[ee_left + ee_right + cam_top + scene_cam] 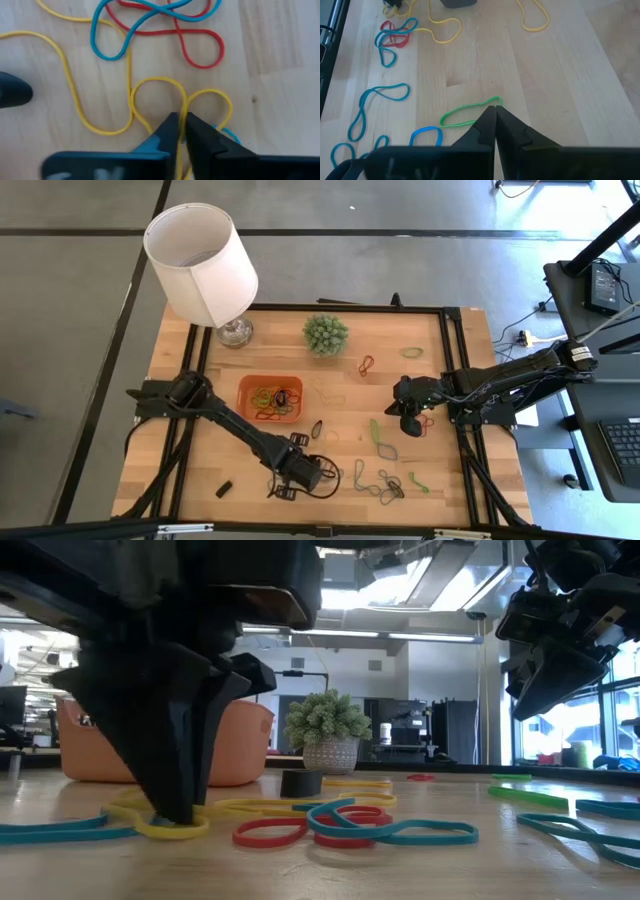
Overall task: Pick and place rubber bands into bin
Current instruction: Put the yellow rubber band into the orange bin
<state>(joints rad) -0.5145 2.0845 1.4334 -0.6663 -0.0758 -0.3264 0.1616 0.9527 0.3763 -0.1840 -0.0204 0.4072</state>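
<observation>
left gripper (182, 131), down on the near edge of the light wooden table (440, 460), has its dark fingers pressed together on a strand of the long thin yellow rubber band (100, 131); the low view shows the tips at the board with that loop under them. just beyond lie a red rubber band (200, 45) and a blue rubber band (112, 47), crossed over each other and near the yellow one, though whether they touch it cannot be told.

judgement: the step in hand is the pick. a straight, slow lift is advised, so the trailing yellow loops clear the red and blue pair without dragging them.

right gripper (494, 120) hangs above the table's right side, fingers pressed together, with a thin green rubber band (465, 114) just past its tips; a hold cannot be confirmed.

farther back, the small shallow orange plastic bin (270, 398) already contains several bands. carry should end over its middle before release.
</observation>
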